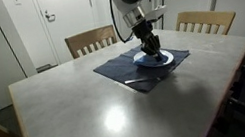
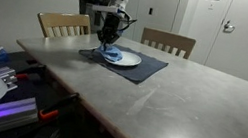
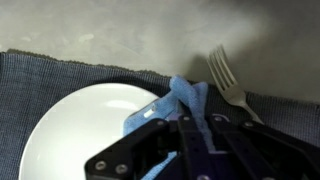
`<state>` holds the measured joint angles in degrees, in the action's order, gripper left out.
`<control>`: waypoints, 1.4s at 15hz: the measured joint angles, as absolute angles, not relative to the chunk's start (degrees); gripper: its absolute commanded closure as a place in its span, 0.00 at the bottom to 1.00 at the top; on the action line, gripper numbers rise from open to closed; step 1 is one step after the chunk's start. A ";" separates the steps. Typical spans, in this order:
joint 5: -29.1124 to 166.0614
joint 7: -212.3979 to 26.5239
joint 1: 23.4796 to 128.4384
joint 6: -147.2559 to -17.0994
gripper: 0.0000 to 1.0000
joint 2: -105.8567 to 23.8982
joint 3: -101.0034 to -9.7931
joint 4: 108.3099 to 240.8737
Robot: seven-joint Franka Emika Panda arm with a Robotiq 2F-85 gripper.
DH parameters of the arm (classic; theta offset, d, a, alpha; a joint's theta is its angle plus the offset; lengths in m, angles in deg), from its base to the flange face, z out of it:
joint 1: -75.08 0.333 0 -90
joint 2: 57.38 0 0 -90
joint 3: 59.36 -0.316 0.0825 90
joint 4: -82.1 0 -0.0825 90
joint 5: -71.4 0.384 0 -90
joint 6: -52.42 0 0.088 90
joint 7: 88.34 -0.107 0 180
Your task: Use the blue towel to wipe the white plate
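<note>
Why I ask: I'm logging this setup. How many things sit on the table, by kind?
placemat: 1
plate: 1
fork: 1
towel: 1
Total: 4

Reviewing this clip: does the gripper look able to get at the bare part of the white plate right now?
Probably yes. The gripper holds the blue towel at the rim of the white plate; the plate's bare surface beside it lies open, and the fork rests off it on the placemat.
</note>
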<state>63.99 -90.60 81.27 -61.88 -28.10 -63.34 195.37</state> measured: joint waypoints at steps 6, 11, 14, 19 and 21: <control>63.99 -90.65 80.73 -75.65 0.97 -27.81 -61.54 197.14; 63.98 -90.70 80.44 -80.86 0.97 -26.73 -59.83 197.17; 63.71 -91.39 80.42 -81.26 0.97 -26.69 -58.40 197.22; 62.42 -94.41 80.43 -81.40 0.97 -26.74 -56.17 198.51; 61.27 -96.52 80.53 -81.40 0.97 -26.86 -55.50 199.39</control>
<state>61.27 -96.52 80.53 -81.40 -26.86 -55.50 199.39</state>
